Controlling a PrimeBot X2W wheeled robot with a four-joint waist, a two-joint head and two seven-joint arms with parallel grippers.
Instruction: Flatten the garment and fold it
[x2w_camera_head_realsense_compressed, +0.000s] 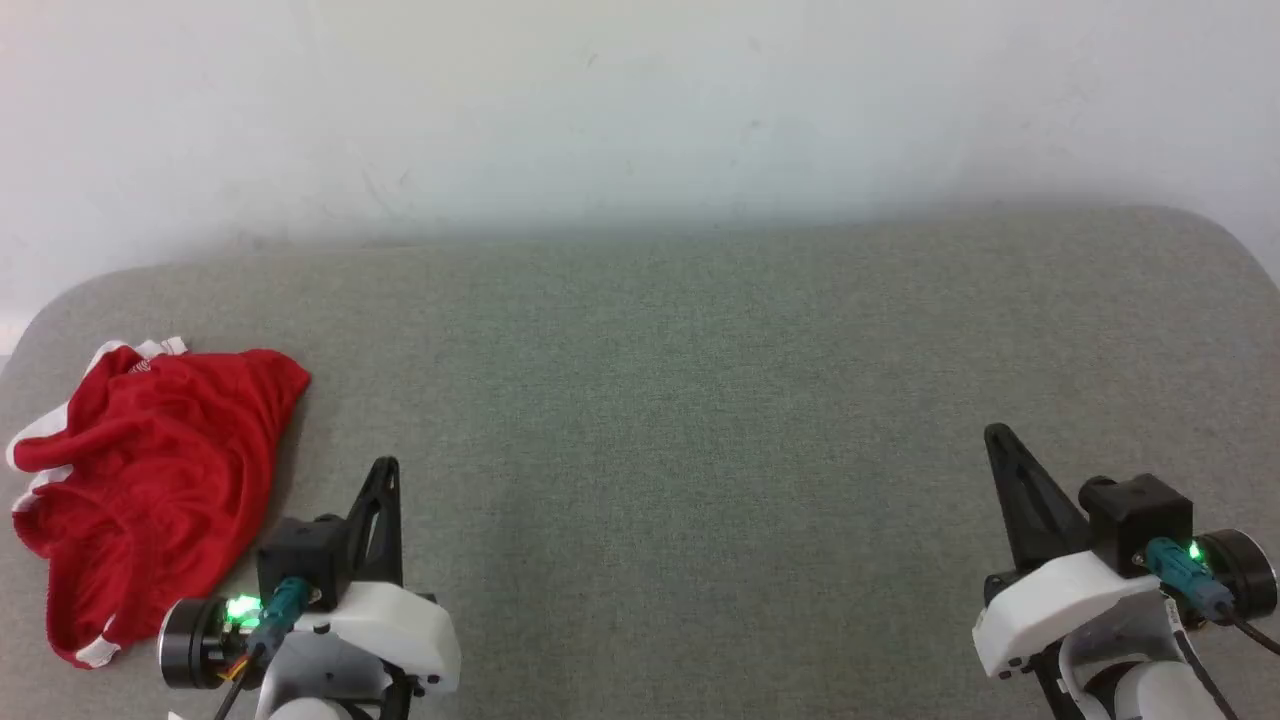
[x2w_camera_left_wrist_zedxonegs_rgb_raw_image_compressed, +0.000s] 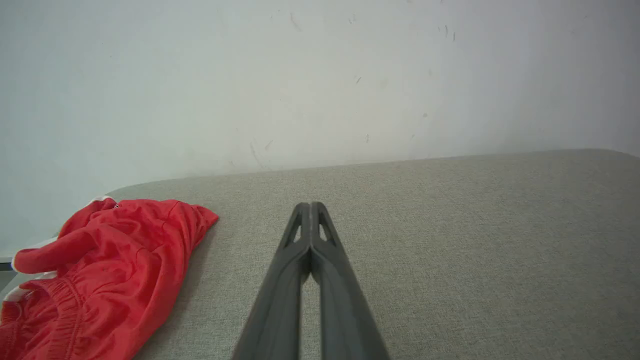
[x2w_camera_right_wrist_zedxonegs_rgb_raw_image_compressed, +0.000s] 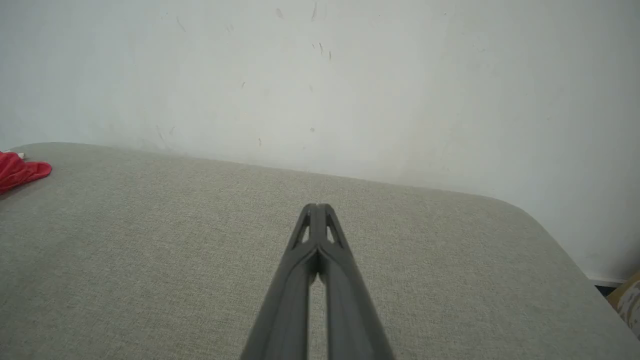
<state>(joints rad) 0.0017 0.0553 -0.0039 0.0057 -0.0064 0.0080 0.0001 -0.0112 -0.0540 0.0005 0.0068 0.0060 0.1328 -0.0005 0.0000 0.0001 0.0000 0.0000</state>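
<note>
Head view gives you the whole garment, crumpled at 8 o'clock on the grey desk. Its long axis runs from 1 to 7 o'clock, beside your left gripper. Right wrist view cuts it to a red corner at 9 o'clock. Its logo is too small to read. Left and right gripper jaws are pressed together, empty.

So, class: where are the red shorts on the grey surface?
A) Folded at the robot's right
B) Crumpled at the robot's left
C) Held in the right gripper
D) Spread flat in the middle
B: the shorts lie bunched near the left edge of the surface, beside the shut left gripper.
</note>
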